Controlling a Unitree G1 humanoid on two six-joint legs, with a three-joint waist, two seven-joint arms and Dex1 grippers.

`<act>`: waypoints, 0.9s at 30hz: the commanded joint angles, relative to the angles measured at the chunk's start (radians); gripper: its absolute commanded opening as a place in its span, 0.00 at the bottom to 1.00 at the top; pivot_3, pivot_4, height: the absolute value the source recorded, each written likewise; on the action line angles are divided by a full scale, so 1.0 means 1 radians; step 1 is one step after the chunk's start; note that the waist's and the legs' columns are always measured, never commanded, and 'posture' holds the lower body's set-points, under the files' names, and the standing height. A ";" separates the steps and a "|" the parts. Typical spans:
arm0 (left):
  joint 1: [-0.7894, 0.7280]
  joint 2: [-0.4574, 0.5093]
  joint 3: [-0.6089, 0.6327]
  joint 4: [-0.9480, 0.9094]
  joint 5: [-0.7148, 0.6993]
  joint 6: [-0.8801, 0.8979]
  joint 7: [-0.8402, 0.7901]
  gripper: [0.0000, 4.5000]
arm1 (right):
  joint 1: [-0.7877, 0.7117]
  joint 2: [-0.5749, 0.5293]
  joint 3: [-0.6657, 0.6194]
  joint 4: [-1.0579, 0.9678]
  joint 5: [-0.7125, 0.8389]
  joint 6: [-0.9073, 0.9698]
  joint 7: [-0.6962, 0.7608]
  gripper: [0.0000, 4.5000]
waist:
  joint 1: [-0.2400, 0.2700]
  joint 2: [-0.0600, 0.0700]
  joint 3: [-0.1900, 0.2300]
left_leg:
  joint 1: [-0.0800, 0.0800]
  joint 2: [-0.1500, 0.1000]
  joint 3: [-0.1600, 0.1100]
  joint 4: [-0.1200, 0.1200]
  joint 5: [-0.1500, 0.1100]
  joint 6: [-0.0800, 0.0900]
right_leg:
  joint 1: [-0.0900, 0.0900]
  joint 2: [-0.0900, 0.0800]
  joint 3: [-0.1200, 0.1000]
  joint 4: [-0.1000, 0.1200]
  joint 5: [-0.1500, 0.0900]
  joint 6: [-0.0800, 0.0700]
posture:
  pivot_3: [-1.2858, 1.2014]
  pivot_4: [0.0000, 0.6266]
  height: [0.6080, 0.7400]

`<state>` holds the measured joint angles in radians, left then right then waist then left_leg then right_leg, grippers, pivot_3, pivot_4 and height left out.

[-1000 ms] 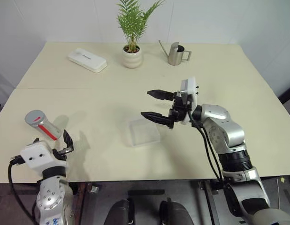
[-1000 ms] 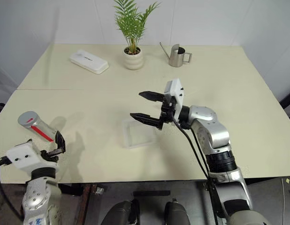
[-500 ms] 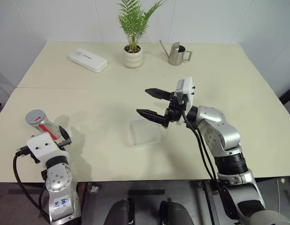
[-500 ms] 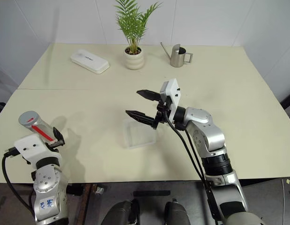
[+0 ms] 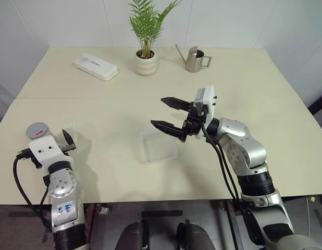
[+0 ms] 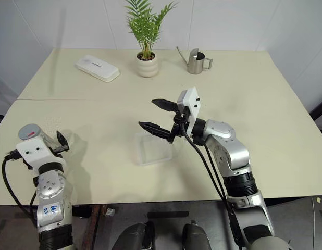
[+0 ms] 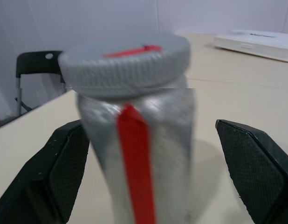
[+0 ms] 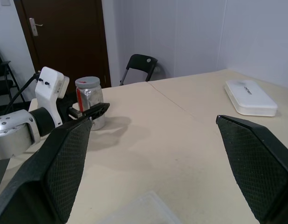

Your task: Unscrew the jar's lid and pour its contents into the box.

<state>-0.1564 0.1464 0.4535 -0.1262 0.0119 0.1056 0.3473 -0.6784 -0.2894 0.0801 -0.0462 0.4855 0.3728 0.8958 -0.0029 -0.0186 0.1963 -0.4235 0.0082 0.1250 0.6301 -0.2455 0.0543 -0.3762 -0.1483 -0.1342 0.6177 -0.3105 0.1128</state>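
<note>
Moving forward since a second ago, the left gripper [image 7: 148, 172] is now bracketing the upright jar [image 7: 137, 154] between spread jaws, while the right gripper [image 5: 169, 113] is hovering wide open above the box [image 5: 159, 147].

Left gripper [image 5: 61, 143] has come forward and up to the jar [image 7: 139, 154] — a second ago it sat short of it, nearer the table's front edge. Its open fingers [image 7: 65, 163] now stand either side of the jar, not touching. The jar still stands upright, the lid [image 5: 36, 129] on top and largely screened by the wrist.
</note>
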 commanded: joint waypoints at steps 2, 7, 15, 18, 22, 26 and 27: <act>-0.021 0.027 0.027 0.017 0.001 -0.044 0.017 0.95 | -0.003 0.006 -0.012 -0.036 0.012 -0.016 -0.004 1.00 | 0.000 0.000 0.000 | 0.000 0.000 0.000 0.000 0.000 0.000 | 0.000 0.000 0.000 0.000 0.000 0.000 | 0.52 0.24 1.00; -0.035 0.036 0.030 0.039 -0.006 -0.064 0.013 0.66 | -0.002 0.009 -0.014 -0.033 0.008 -0.024 -0.008 1.00 | 0.001 0.000 0.000 | 0.000 0.000 0.000 0.000 0.000 0.000 | 0.000 0.000 0.000 0.000 0.000 0.000 | 0.52 0.24 1.00; -0.055 0.034 0.018 0.036 -0.087 -0.048 -0.049 0.46 | 0.010 0.011 -0.017 -0.037 0.002 -0.036 -0.024 1.00 | 0.001 0.000 0.000 | 0.000 0.000 0.000 0.000 -0.001 -0.002 | 0.000 0.000 0.000 0.000 0.000 0.000 | 0.52 0.24 1.00; -0.079 0.074 -0.015 -0.014 -0.160 -0.017 -0.166 0.46 | 0.004 0.003 -0.033 -0.044 0.012 -0.024 -0.039 1.00 | 0.002 0.000 0.000 | 0.000 0.000 0.000 0.000 -0.001 -0.002 | 0.000 0.000 0.000 0.000 0.000 0.000 | 0.52 0.24 1.00; -0.146 0.185 -0.094 -0.061 -0.315 0.061 -0.446 0.46 | -0.050 -0.010 -0.048 -0.068 0.036 0.047 -0.074 1.00 | 0.000 0.000 0.000 | 0.000 0.000 0.000 0.000 0.000 -0.003 | 0.000 0.000 0.000 0.001 0.000 0.000 | 0.52 0.24 1.00; -0.172 0.288 -0.167 -0.060 -0.357 0.092 -0.640 0.46 | -0.118 -0.007 -0.048 -0.090 0.068 0.153 -0.118 1.00 | -0.010 0.000 0.000 | 0.000 0.000 0.001 0.000 0.000 -0.004 | -0.001 0.000 0.000 0.001 0.000 0.000 | 0.52 0.24 1.00; -0.180 0.308 -0.187 -0.059 -0.381 0.098 -0.702 0.46 | -0.142 -0.002 -0.044 -0.089 0.071 0.174 -0.129 1.00 | -0.015 0.000 0.000 | 0.001 0.000 0.001 -0.001 0.000 -0.004 | -0.001 0.001 0.000 0.001 0.000 0.000 | 0.52 0.24 1.00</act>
<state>-0.3324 0.4356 0.2913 -0.1631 -0.3296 0.1965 -0.2670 -0.7877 -0.2972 0.0552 -0.0917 0.5298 0.5164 0.7852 -0.0175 -0.0187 0.1963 -0.4222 0.0083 0.1262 0.6284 -0.2448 0.0508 -0.3772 -0.1470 -0.1343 0.6190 -0.3109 0.1121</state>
